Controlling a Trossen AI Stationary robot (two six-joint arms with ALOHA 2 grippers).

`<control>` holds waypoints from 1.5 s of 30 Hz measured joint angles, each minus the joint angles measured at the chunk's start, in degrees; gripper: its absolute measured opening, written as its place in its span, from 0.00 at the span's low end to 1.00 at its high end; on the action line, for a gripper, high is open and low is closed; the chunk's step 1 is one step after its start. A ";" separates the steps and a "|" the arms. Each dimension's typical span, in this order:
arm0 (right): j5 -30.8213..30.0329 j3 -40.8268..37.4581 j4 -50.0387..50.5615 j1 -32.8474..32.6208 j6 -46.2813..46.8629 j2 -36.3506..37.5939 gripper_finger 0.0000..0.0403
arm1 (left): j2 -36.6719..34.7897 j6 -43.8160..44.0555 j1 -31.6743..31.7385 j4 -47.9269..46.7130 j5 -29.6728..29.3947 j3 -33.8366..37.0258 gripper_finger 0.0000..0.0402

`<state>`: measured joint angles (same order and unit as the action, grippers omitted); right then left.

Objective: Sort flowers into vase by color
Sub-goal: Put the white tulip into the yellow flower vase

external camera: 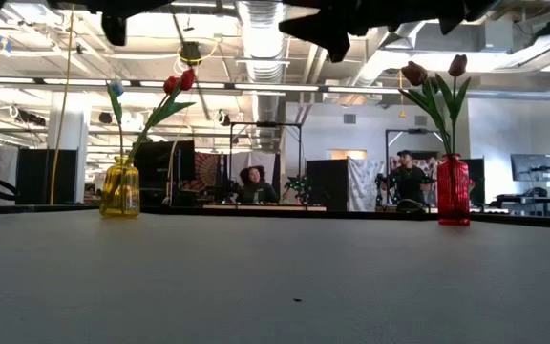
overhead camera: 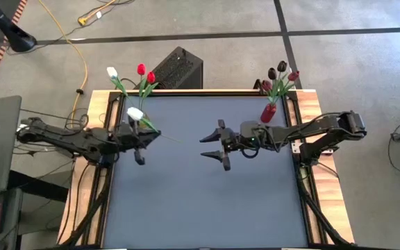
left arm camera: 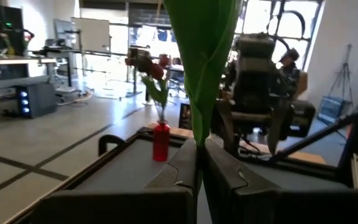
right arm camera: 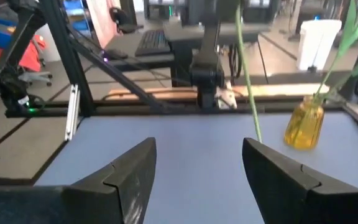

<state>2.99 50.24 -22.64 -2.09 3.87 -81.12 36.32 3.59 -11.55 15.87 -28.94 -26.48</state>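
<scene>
My left gripper (overhead camera: 144,137) is at the table's left side, above the top, shut on a white tulip (overhead camera: 135,113) with a thin green stem and leaf. My right gripper (overhead camera: 214,146) is open and empty over the middle of the table, facing the left gripper; its fingers show wide apart in the right wrist view (right arm camera: 197,168). A yellow vase (external camera: 119,188) at the far left holds one white and two red tulips (overhead camera: 142,69). A red vase (overhead camera: 269,112) at the far right holds several dark maroon tulips (overhead camera: 281,68). My left gripper pinches the tulip's green leaf and stem (left arm camera: 197,134) between its two shut fingers (left arm camera: 178,163). The fingers lie level and come from the table's left. The tulip is lifted clear and stands tilted, its head up, its bare stem end (right arm camera: 253,124) hanging below toward the right arm.
The grey mat (overhead camera: 207,201) has free room at the middle and near side. A black box (overhead camera: 178,68) stands behind the far edge. Wooden rails (overhead camera: 96,187) run along both sides. People sit in the room beyond (external camera: 253,183).
</scene>
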 joint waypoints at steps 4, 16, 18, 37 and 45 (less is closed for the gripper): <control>-0.05 0.00 2.24 0.00 0.65 -0.62 0.66 | -6.41 0.27 0.00 -5.85 -1.83 0.00 0.00; -2.87 -0.02 3.14 0.00 1.67 -0.59 0.66 | -11.15 -2.05 0.00 -35.06 -16.31 -12.16 0.00; -3.20 -0.02 3.13 0.00 1.67 -0.59 0.66 | -11.29 -3.08 0.04 -37.77 -20.60 -13.26 0.00; -3.22 -0.02 2.94 0.00 1.54 -0.59 0.66 | -14.01 -0.96 14.17 -44.93 -19.25 -14.14 0.00; -3.22 -0.02 2.87 -0.03 2.13 -0.59 0.66 | -13.41 -2.08 22.28 -44.88 -10.27 -14.14 0.00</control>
<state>-0.23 50.22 -19.77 -2.12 6.00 -81.71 22.91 1.51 10.73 -29.00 -39.21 -40.62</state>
